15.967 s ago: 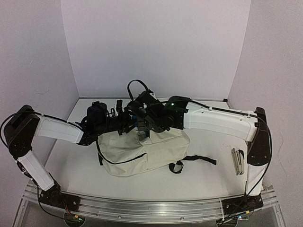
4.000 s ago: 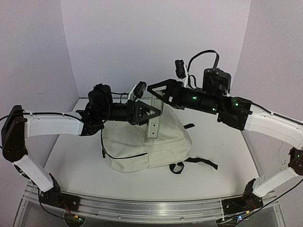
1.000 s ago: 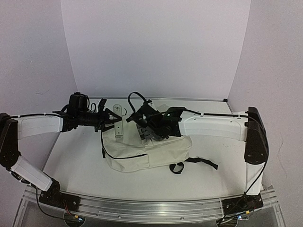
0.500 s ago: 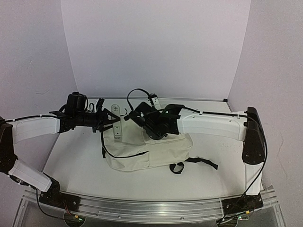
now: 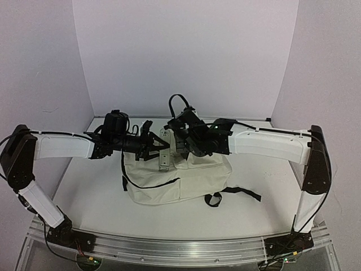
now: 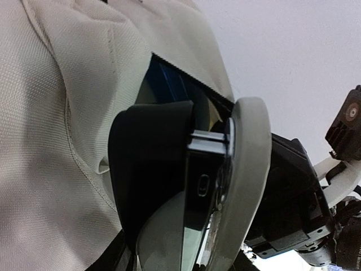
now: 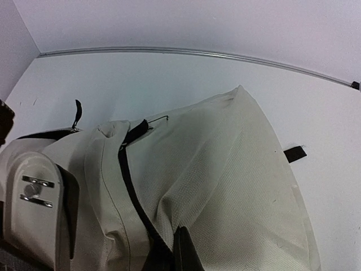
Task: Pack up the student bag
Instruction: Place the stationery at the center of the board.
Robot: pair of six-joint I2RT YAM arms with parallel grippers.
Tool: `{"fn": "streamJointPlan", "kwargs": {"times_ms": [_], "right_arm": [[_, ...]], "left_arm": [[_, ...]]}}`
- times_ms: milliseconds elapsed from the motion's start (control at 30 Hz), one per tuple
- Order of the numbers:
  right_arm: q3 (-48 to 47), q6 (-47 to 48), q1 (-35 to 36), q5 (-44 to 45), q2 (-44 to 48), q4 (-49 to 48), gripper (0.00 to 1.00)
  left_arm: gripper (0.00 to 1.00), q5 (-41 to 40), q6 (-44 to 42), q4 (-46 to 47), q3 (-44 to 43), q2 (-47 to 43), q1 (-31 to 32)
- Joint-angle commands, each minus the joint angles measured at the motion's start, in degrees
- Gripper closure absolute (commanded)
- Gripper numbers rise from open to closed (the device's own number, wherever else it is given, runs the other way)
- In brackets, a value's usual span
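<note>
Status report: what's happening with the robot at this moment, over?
Left tool gripping grey object at student bag mouth. Right tool shut on its rim. No obstruction seen.

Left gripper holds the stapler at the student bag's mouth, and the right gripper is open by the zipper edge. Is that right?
Not quite. The right gripper is shut, pinching the student bag fabric by the zipper edge, as the right wrist view shows. The left gripper does hold the stapler at the bag's mouth.
</note>
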State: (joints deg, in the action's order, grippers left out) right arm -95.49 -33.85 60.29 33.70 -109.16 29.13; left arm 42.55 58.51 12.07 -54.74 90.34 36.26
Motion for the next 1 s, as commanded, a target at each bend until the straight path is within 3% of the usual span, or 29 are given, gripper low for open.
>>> {"fn": "streamJointPlan", "kwargs": {"times_ms": [0,433,967], "right_arm": [[0.6,-2.5,-1.4,-3.4,5.4,-6.9,1.00],[0.9,-1.4,-1.5,-4.4,5.7,-9.8,1.00],[10.6,-3.0,-1.4,-9.6,11.7,-14.7,1.00]], "left_arm": [[0.60,5.5,5.2,9.5,-1.9,1.3,0.3],[0.61,12.0,9.9,13.0,-6.1,10.5,3.7],[0.65,0.6,10.5,20.5,-14.5,18.5,1.1]]}}
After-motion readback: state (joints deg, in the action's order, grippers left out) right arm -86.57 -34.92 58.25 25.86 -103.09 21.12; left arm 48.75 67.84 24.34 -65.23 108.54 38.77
